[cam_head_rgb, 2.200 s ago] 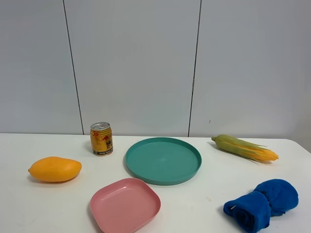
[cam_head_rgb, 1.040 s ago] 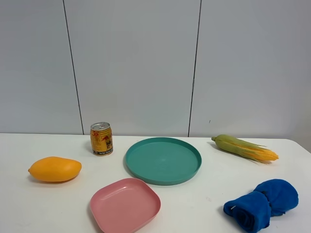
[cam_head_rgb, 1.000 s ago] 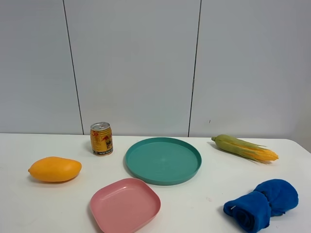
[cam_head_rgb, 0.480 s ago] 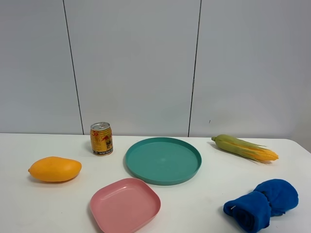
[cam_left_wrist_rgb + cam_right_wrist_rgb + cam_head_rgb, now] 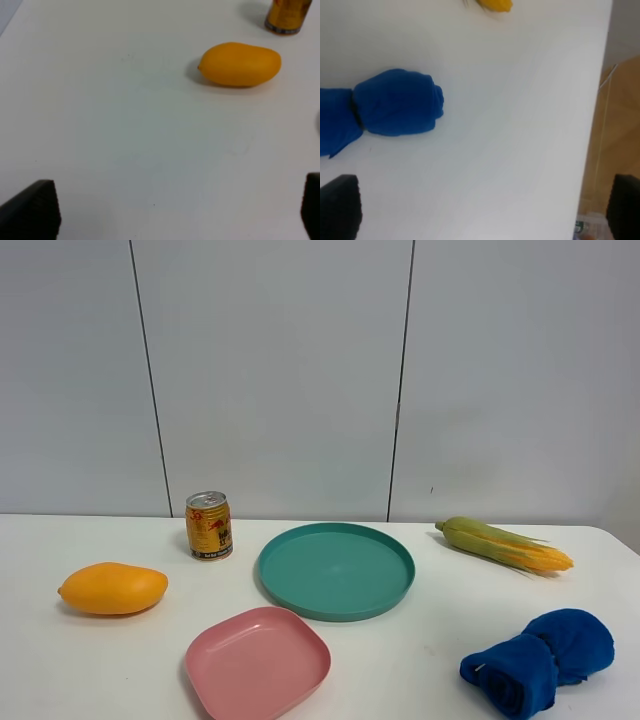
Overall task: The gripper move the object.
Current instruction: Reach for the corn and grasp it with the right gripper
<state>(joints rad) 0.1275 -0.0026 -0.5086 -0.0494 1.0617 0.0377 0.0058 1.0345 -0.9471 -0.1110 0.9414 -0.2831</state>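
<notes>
The right gripper hung wide open and empty over the white table, and the left gripper did likewise. Beyond a blue cloth lay the corn cob, right of the teal plate, with its green husk nearer the plate and probably its yellow kernels at the far tip.

The worktop looks smooth, matt white. The can is shiny metal; the teal plate and pink plate are matt plastic. The blue towel is fuzzy cloth; the corn cob has a fibrous husk.
</notes>
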